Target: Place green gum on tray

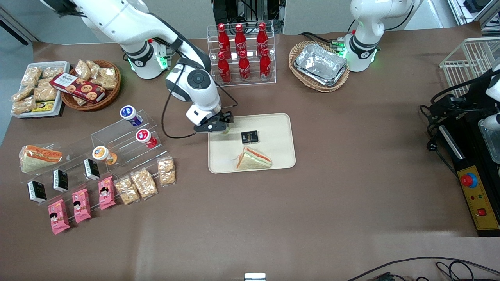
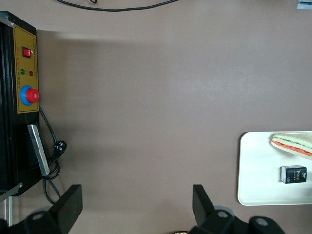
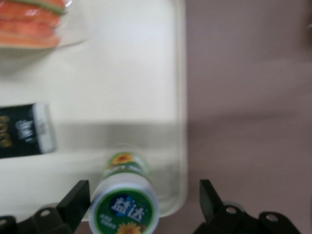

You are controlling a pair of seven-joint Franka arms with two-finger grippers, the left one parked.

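Claw (image 3: 141, 204) open, green gum (image 3: 124, 202) on tray (image 3: 122, 87)

A robot lab staged as a snack shop: brown-covered table (image 1: 312, 195) with cola rack (image 1: 242, 54), snack baskets (image 1: 91, 86), control box (image 1: 478, 199) and loose cables (image 1: 429, 265).

- The tray (image 3: 146, 73) looks like smooth cream plastic with a matt finish.
- The green gum (image 3: 124, 202) has a glossy plastic lid with a printed label.
- The gripper (image 1: 218, 127) over the tray's corner has matt black fingers (image 3: 73, 204), spread apart.
- The table cover (image 1: 312, 203) is matt brown.
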